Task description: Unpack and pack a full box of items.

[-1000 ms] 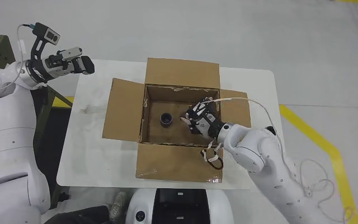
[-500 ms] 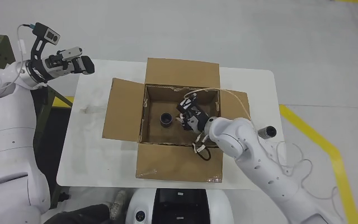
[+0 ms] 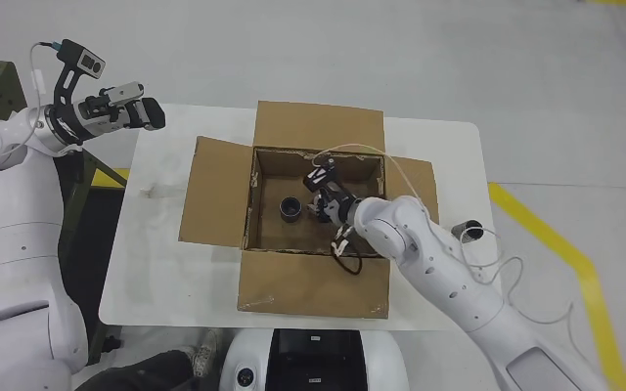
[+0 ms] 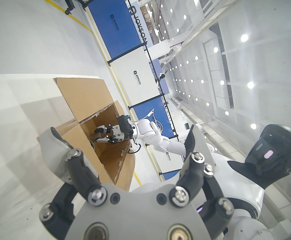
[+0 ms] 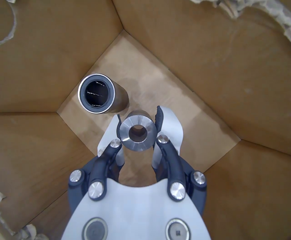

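Note:
An open cardboard box [image 3: 217, 191] stands on the white table [image 3: 156, 264]. My right gripper [image 3: 321, 200] is down inside it, shut on a short silver metal cylinder [image 5: 138, 136] with a small centre hole; the fingers [image 5: 160, 116] press on both of its sides. Just beyond it, near a corner of the box floor, a taller metal sleeve [image 5: 97, 93] with a dark bore [image 3: 291, 207] stands upright. My left gripper [image 3: 152, 110] hangs open and holds nothing, beyond the table's far left corner. The left wrist view looks across to the box [image 4: 86, 97] and the right gripper [image 4: 102, 136].
The box's four flaps lie spread outward, with torn edges [image 5: 229, 9] along the rim. A loose white cable [image 3: 430, 176] arcs from the right arm over the right flap. Bare table lies left of the box.
My right gripper, carrying the silver cylinder, has moved left inside the box toward the dark-bored sleeve, and its arm has swung round. The left arm has kept still.

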